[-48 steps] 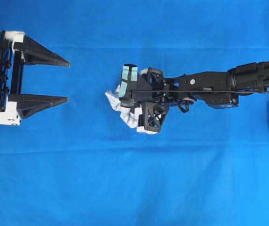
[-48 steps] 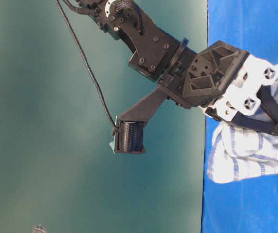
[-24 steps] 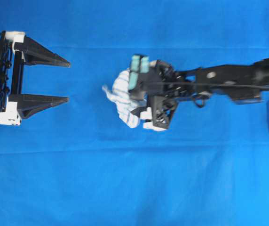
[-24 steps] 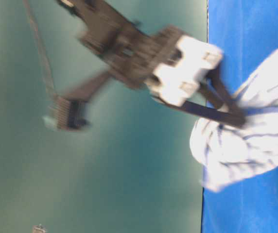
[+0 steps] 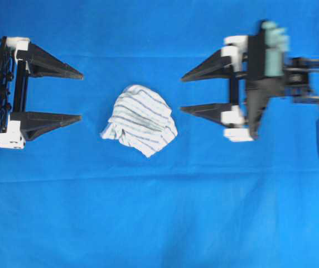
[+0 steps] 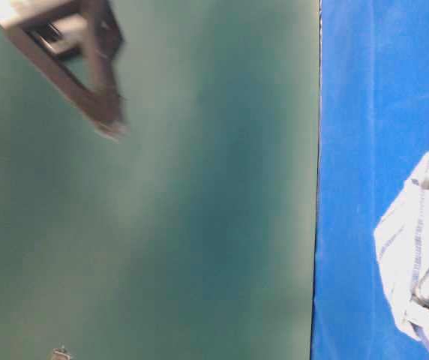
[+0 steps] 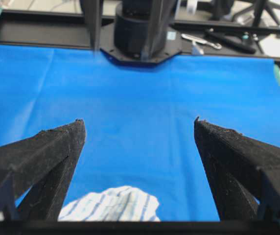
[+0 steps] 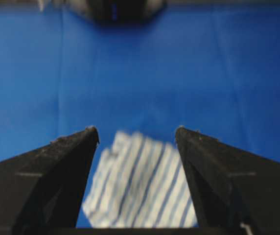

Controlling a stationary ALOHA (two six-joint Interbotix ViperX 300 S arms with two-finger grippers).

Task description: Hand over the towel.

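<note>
Presently the towel (image 5: 140, 119), a crumpled white cloth with thin blue-grey stripes, lies loose on the blue cloth (image 5: 159, 223) near the middle of the overhead view, held by neither claw and touching neither. Right of it, the right gripper (image 5: 182, 94) is apart from the fabric with its jaws spread wide and nothing between them, fingertips pointing toward the towel. Well to the left, the left gripper (image 5: 81, 95) faces it, likewise fully spread and empty.

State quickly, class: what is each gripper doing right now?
Left gripper: open, holding nothing.
Right gripper: open, holding nothing; the towel lies loose on the blue cloth.
</note>
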